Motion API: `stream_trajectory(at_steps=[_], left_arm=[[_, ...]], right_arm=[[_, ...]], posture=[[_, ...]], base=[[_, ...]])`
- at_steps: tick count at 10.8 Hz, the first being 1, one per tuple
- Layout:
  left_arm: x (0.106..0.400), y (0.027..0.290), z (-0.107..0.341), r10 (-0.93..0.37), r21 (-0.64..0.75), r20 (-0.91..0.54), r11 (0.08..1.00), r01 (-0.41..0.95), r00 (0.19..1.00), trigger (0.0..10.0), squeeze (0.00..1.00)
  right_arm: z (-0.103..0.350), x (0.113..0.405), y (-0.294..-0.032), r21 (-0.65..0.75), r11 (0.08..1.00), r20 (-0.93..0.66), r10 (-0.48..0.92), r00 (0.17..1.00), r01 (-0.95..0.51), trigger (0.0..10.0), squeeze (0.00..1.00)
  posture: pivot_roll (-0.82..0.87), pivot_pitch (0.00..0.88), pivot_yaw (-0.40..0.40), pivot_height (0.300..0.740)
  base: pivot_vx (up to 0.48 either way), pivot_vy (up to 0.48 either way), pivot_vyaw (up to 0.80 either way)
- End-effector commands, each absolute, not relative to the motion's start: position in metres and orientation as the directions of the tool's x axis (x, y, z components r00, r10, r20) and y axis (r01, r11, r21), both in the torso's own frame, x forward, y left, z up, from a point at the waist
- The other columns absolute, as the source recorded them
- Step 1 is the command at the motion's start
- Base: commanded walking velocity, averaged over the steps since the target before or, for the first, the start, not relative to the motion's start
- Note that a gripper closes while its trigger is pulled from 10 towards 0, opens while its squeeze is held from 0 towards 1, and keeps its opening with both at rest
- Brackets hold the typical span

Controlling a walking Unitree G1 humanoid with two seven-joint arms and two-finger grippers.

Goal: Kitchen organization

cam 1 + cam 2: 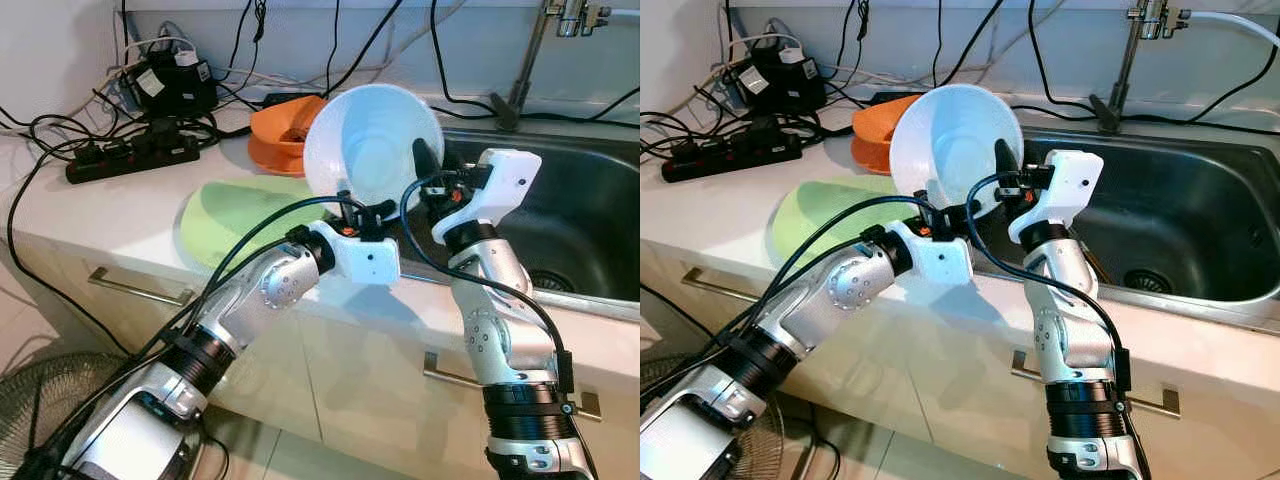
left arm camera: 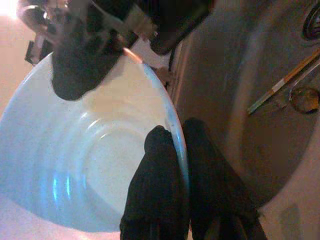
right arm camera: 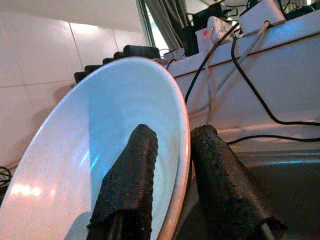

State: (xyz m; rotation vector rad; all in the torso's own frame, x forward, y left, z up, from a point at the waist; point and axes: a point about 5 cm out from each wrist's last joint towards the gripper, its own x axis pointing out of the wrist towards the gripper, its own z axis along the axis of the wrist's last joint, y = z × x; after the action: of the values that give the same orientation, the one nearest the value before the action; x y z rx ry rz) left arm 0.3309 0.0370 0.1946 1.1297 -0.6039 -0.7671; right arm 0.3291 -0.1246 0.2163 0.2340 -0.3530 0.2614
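A white bowl (image 1: 372,140) is held tilted on edge above the counter, beside the sink's left rim, its hollow facing me. My left gripper (image 1: 352,206) is shut on its lower rim; in the left wrist view, one finger (image 2: 157,185) lies inside the bowl (image 2: 75,170) and the other outside. My right gripper (image 1: 428,170) is shut on the bowl's right rim. In the right wrist view its fingers (image 3: 127,185) straddle the bowl's (image 3: 75,155) edge.
Stacked orange bowls (image 1: 278,135) and a green plate (image 1: 235,215) lie on the counter behind and left of the arms. A power strip (image 1: 130,155) with tangled cables fills the back left. The steel sink (image 1: 590,210) with a tap (image 1: 525,60) is right; utensils (image 2: 285,82) lie in it.
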Motion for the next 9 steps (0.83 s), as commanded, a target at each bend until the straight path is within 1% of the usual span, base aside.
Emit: stream_trajectory(at_steps=[1,2,3,4,5,9], left_arm=[[0.3283,0.0354,0.2031,-0.808,0.958,0.077,0.221,0.180,0.584,10.0,0.00],[0.3282,0.0365,0.2042,-0.811,0.962,0.080,0.216,0.169,0.580,10.0,0.00],[0.3280,0.0369,0.2046,-0.812,0.963,0.082,0.213,0.163,0.578,10.0,0.00],[0.3278,0.0375,0.2045,-0.813,0.965,0.081,0.210,0.160,0.577,10.0,0.00],[0.3279,0.0382,0.2030,-0.814,0.968,0.072,0.196,0.156,0.577,10.0,0.00],[0.3303,0.0427,0.1985,-0.805,0.977,0.054,0.165,0.135,0.591,10.0,0.00]], right_arm=[[0.2209,0.3313,-0.1193,0.181,0.931,0.373,0.235,0.898,-0.319,10.0,0.00],[0.2201,0.3317,-0.1192,0.179,0.931,0.366,0.237,0.900,-0.318,10.0,0.00],[0.2198,0.3321,-0.1195,0.178,0.931,0.362,0.238,0.902,-0.317,7.7,0.00],[0.2196,0.3326,-0.1206,0.178,0.933,0.359,0.233,0.903,-0.312,1.1,0.00],[0.2199,0.3328,-0.1217,0.180,0.934,0.361,0.228,0.904,-0.308,0.0,0.00],[0.2205,0.3331,-0.1236,0.177,0.936,0.363,0.224,0.904,-0.303,0.0,0.00]], posture=[[0.05,0.022,0.111,0.740],[0.05,0.023,0.110,0.740],[0.05,0.025,0.108,0.740],[0.05,0.025,0.108,0.740],[0.05,0.024,0.109,0.740],[0.05,0.015,0.109,0.740]], base=[[0.000,0.000,0.00],[0.000,0.000,0.00],[0.000,0.000,0.00],[0.000,0.000,0.00],[0.000,0.000,0.00],[0.000,0.000,0.00]])
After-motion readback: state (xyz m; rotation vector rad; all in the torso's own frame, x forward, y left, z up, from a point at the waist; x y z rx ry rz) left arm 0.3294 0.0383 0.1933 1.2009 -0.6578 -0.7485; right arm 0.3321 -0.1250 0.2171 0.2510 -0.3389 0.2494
